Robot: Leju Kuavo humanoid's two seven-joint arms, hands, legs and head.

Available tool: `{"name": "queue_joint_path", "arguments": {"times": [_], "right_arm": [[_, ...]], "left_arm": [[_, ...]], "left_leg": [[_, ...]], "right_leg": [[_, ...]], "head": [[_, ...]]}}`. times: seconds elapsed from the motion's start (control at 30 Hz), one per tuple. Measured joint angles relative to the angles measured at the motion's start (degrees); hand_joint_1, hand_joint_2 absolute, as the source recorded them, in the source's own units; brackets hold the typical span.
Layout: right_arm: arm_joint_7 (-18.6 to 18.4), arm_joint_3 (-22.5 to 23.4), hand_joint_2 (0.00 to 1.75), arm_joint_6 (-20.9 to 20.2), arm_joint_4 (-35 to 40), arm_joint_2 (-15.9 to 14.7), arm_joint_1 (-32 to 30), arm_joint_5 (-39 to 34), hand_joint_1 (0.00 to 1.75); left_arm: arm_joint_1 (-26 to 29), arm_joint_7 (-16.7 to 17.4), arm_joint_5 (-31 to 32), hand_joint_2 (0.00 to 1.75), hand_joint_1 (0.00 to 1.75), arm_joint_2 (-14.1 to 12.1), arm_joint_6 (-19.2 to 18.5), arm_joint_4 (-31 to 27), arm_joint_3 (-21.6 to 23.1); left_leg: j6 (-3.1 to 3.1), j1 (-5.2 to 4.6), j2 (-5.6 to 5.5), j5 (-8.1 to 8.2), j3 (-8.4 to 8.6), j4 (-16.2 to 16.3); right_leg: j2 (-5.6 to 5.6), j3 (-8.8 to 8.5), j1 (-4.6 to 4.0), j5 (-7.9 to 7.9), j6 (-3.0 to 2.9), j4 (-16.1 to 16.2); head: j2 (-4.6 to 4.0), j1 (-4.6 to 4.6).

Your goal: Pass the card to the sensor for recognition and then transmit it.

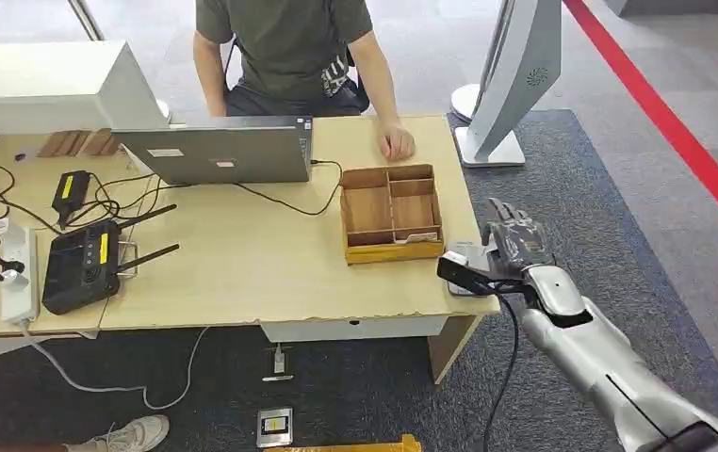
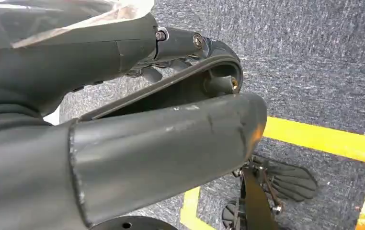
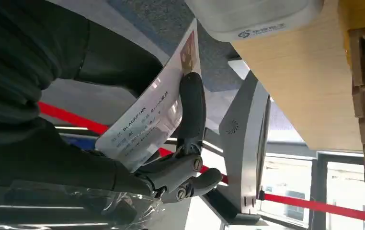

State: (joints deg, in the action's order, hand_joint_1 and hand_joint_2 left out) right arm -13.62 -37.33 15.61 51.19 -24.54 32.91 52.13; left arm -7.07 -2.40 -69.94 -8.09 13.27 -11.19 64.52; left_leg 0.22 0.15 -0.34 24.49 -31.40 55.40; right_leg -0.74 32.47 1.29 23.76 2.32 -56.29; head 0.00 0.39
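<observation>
At the corner of the wooden table [image 1: 242, 273], the right hand [image 1: 515, 240] held the card [image 3: 147, 120] between thumb and fingers; it should lower it flat onto the sensor [image 1: 468, 256], keeping the pinch firm.

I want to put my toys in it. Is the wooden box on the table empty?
Nearly empty. The wooden box shows bare wood in its compartments; only something small and pale lies in the front one.
</observation>
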Motion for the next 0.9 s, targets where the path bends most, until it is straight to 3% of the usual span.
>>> {"name": "queue_joint_path", "arguments": {"times": [0.4,0.9], "right_arm": [[0.46,-0.02,1.75,0.20,-2.12,1.77,-0.47,1.33,1.75],[1.88,0.55,1.75,1.44,-4.35,1.75,-2.50,-1.18,1.75]], "left_arm": [[0.00,0.13,-0.04,0.00,0.00,-0.26,-0.15,0.00,0.00],[0.00,-0.35,0.50,0.00,0.00,-0.63,-0.48,0.00,0.00]], "left_leg": [[0.00,0.00,0.00,0.00,0.00,0.00],[0.00,0.00,0.02,0.00,0.03,0.00]], "right_leg": [[0.00,0.00,-0.01,0.00,0.00,0.00],[0.01,-0.01,-0.03,0.00,-0.01,0.01]], "head": [[0.00,-0.02],[0.00,0.00]]}}
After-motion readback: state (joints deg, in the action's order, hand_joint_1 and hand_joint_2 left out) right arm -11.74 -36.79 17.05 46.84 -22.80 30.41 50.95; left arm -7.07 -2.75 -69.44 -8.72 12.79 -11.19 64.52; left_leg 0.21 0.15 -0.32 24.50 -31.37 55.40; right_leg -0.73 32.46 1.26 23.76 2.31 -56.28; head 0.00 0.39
